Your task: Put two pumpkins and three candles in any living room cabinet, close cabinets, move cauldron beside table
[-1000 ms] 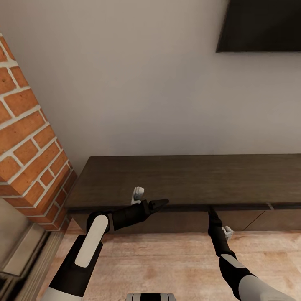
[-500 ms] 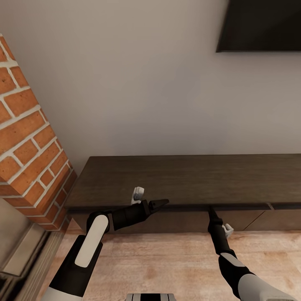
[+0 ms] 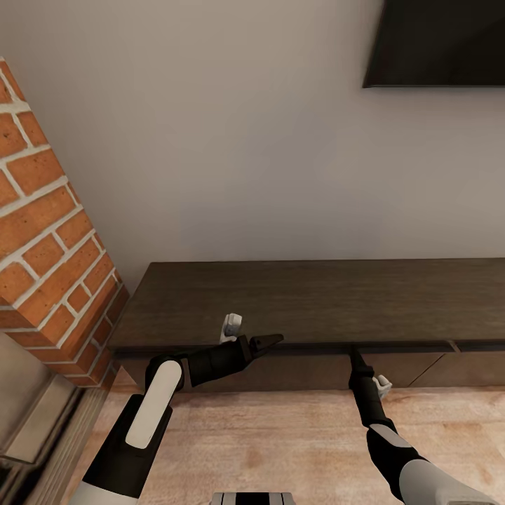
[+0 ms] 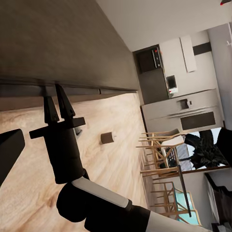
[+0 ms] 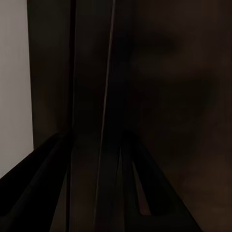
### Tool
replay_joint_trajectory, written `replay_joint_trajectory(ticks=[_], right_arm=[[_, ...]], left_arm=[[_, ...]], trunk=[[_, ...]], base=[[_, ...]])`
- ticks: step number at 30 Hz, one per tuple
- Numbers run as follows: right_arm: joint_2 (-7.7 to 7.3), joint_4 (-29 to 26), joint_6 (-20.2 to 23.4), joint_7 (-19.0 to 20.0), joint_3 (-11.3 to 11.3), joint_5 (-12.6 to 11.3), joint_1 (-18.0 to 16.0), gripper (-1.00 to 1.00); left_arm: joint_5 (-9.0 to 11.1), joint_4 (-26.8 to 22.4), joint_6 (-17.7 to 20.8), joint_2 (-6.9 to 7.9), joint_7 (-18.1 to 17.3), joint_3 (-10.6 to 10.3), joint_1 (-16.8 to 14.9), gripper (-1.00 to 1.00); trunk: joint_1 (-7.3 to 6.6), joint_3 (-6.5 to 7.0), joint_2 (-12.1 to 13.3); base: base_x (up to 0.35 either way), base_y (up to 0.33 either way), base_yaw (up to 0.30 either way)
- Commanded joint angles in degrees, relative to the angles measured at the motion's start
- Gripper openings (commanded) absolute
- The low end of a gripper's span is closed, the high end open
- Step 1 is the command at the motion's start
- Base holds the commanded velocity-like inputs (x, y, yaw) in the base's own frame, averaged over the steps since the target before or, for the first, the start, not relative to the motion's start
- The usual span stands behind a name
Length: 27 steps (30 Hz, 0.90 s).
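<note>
The cabinet point(image 3: 315, 301) stretches across the lower half of the head view, its dark top running from the brick column point(image 3: 42, 231) at 9 o'clock out past the edge at 3 o'clock. Its drawer fronts sit in shadow under the overhanging top, and they look flush.

The right jaws point(image 3: 356, 355) point up toward 12 o'clock with their tips right at the underside of the cabinet's front lip, at the top edge of a drawer front. In the left wrist view the same right jaws point(image 4: 57, 103) show two slim fingers slightly parted, tips at the dark groove under the lip; whether they pinch anything there cannot be told. The right wrist view is dark, with the cabinet's wood point(image 5: 159, 72) close in front of the fingers point(image 5: 145, 183).

The left jaws point(image 3: 270, 341) lie level, pointing toward 3 o'clock just in front of the same lip, to the left of the right arm; their fingers are spread wide open and hold nothing.

Above, at 1 o'clock, a dark wall screen point(image 3: 438, 42) hangs on the pale wall point(image 3: 231, 140). Light wooden floor point(image 3: 280, 442) lies in front of the cabinet. The left wrist view shows a small brown object point(image 4: 108, 138) on the floor, and wooden chairs point(image 4: 159, 154).
</note>
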Motion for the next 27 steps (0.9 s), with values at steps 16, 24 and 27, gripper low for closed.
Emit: replay_joint_trajectory(ticks=[16,24,27], right_arm=[[0.01,0.0,-0.7,0.0,0.4,0.2,0.0,-1.0],[0.01,0.0,-0.7,0.0,0.4,0.2,0.0,-1.0],[0.01,0.0,-0.7,0.0,0.4,0.2,0.0,-1.0]], left_arm=[[-0.4,0.1,0.1,-0.07,-0.2,-0.3,0.0,1.0],[-0.4,0.1,0.1,-0.11,-0.2,-0.3,0.0,1.0],[-0.4,0.1,0.1,-0.11,-0.2,-0.3,0.0,1.0]], trunk=[[-0.02,-0.04,0.0],[-0.02,-0.04,0.0],[-0.02,-0.04,0.0]], base=[[-0.016,0.0,0.0],[0.0,0.0,0.0],[-0.022,0.0,0.0]])
